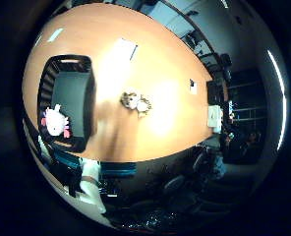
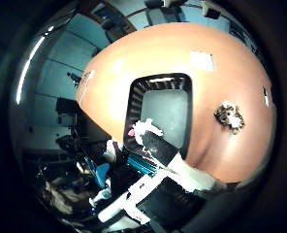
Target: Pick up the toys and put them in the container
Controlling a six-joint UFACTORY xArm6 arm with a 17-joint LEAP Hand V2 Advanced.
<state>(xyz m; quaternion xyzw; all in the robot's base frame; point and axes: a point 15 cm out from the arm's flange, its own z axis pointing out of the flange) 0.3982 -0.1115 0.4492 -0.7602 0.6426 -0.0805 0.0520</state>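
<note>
- Black container [image 1: 69, 101] sits on the orange tabletop [image 1: 160, 64], near one edge; slatted walls, open top, floor mostly bare.
- White plush toy w/ pink bits [image 1: 55, 122] lies inside the container, against the wall nearest the tabletop edge. In the thumb-side view it's mostly covered by a finger; only a white tuft and a pink spot show.
- Second toy, small brown-and-white plush [image 1: 135, 102], lies out on the tabletop, beside the container but well apart from it, touching nothing else. Too small to make out what animal, or which way it faces.
- Robot hand [image 2: 155, 182]: white and black parts reach in from the edge of the thumb-side view, one dark finger [image 2: 158, 145] stretched out straight over the container rim. Holds nothing; looks open. Other fingers cut off by view edge, can't see their pose.
- Both toys and container small in view, so palm is high above the tabletop.
- White paper patches on the tabletop, one [image 1: 125, 48] past the container, smaller one [image 1: 193, 86] near the far edge; glare washes out the surface between them.
- Room beyond the tabletop is dark; dark office chairs [image 1: 177, 189] beside it, barely readable.
</note>
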